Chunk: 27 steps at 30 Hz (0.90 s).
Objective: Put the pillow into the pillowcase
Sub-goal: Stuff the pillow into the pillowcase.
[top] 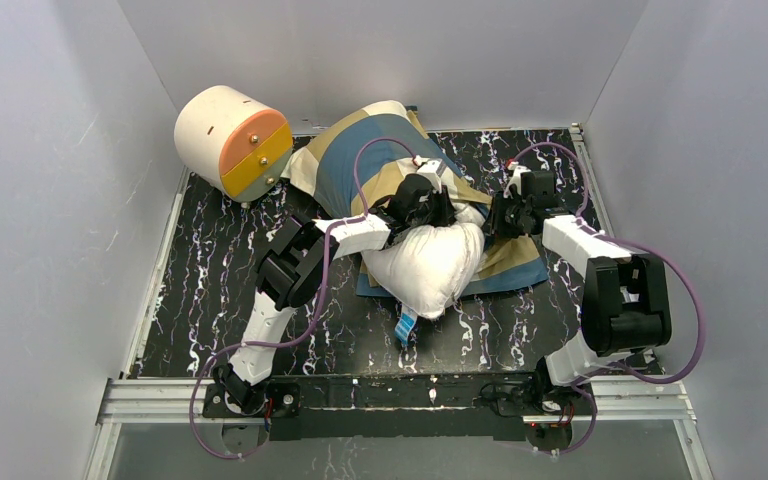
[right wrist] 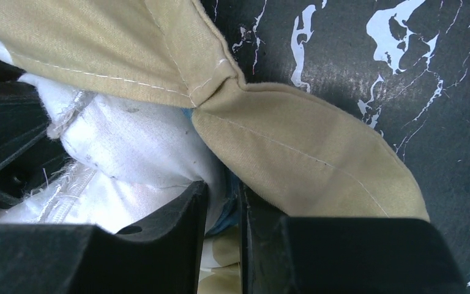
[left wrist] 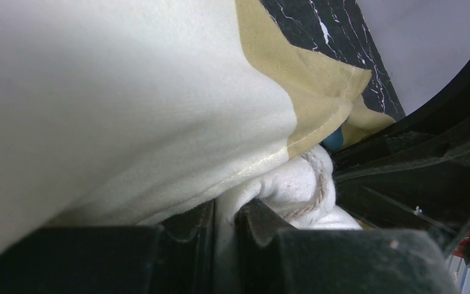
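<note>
Only one gripper pinches cloth, we find: left gripper [left wrist: 225, 211] on the pillow [top: 430, 265], right gripper [right wrist: 223, 196] still part open at the pillowcase [top: 360, 160] hem directly ahead.

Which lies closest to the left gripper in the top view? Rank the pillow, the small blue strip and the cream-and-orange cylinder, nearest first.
1. The pillow: pinched by the left gripper itself, in the middle.
2. The small blue strip: toward the near edge, just past the pillow's near end.
3. The cream-and-orange cylinder: in the far-left corner, clearly farthest.
</note>
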{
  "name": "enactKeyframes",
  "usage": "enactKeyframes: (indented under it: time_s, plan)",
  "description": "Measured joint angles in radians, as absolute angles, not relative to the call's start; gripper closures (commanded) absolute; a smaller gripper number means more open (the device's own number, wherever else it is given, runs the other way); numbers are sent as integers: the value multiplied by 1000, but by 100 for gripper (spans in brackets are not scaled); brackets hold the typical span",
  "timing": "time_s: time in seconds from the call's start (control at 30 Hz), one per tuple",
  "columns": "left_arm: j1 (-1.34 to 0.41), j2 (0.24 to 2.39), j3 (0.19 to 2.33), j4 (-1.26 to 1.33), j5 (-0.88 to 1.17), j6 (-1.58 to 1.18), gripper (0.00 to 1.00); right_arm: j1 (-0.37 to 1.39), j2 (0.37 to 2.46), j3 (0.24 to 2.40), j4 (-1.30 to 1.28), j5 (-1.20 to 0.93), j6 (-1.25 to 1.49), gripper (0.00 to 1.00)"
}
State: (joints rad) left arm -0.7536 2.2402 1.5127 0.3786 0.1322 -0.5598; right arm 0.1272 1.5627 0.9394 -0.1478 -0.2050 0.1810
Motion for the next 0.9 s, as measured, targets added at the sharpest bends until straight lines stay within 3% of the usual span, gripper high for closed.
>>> enactKeyframes:
  time_s: [0.63,0.9]
  plan:
    - [-754,2235,1513,372,132,-558,100,85,1527,939,-160,-236,176,70]
    - [-754,2234,1514,370,132,-557,100,51,1467,907,-150,-272,192,63]
